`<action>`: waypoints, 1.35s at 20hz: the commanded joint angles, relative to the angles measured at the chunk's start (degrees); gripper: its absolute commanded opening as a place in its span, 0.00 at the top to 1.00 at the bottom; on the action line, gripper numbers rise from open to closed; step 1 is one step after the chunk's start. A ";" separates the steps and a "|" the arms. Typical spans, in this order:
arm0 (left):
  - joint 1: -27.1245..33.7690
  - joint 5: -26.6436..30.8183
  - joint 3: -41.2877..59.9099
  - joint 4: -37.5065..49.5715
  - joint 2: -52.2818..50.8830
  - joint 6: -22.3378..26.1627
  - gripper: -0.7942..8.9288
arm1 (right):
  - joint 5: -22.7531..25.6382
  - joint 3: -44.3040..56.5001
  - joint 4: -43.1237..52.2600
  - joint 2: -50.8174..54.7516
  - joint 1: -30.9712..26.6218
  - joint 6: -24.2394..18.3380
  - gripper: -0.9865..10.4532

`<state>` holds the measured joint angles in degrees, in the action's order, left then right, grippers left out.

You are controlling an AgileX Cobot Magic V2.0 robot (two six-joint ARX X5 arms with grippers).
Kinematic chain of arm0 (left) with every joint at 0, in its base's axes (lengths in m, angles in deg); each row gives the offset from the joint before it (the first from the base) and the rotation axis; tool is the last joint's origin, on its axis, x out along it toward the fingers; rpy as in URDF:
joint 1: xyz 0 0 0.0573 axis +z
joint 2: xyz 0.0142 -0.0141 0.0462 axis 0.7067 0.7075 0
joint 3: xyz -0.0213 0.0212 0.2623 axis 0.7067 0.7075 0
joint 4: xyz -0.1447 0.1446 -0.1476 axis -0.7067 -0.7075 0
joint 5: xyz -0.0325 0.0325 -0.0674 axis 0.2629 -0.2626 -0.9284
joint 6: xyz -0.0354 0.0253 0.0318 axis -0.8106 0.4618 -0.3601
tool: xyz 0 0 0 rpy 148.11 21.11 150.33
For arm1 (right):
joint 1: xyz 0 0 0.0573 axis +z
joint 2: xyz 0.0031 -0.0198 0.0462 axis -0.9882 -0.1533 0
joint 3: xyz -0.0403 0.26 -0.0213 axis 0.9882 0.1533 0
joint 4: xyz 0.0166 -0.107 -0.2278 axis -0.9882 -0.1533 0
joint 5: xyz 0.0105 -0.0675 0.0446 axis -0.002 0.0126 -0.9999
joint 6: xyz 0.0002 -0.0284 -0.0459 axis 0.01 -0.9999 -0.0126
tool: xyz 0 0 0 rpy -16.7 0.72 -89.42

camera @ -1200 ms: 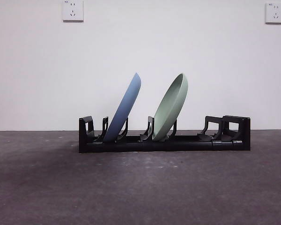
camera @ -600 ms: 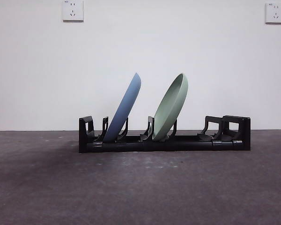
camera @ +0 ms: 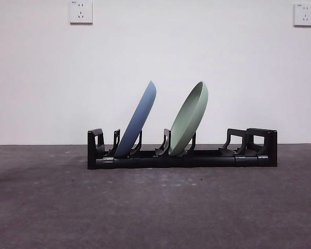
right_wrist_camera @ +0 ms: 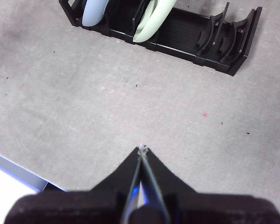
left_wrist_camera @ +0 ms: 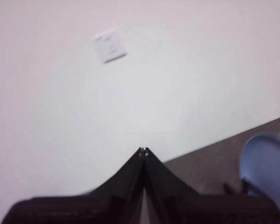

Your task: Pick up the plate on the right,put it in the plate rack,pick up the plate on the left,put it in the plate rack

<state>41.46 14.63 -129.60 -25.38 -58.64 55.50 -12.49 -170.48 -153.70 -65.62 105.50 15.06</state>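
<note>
From my station I read both plates as seated in the plate rack (camera: 181, 158): the blue plate (camera: 139, 120) leans in a slot near one boxy end, the green plate (camera: 189, 119) leans the same way in the next slot along, and the two stand apart without touching. The far stretch of the rack holds only bare prongs. My left gripper (left_wrist_camera: 143, 151) is raised and aimed mostly at the white wall, jaws pressed tip to tip with nothing between them; the blue plate (left_wrist_camera: 266, 170) shows off to one side of it, well clear (blurred, edge of frame only), and a wall socket (left_wrist_camera: 110, 45) sits high beyond the tips. My right gripper (right_wrist_camera: 142, 149) hangs above bare table (right_wrist_camera: 107, 107), jaws likewise closed together and carrying nothing; the rack (right_wrist_camera: 196, 35) lies well ahead of its tips, with the blue plate (right_wrist_camera: 94, 11) and green plate (right_wrist_camera: 151, 21) standing in it.
</note>
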 commanded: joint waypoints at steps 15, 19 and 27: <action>4.72 -0.20 53.99 14.25 -24.61 -13.94 0.92 | 0.24 0.39 0.28 -0.04 0.04 -0.22 0.91; 4.72 -0.94 54.07 14.56 -24.61 -15.93 0.92 | 0.26 0.39 0.28 -0.04 0.02 -0.22 0.91; 4.72 -0.81 54.05 14.53 -23.54 -16.02 0.92 | 0.26 0.39 0.26 -0.04 0.02 -0.22 0.91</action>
<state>45.98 13.69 -75.98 -11.35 -82.20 39.85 -12.49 -170.48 -153.70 -65.62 105.50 15.06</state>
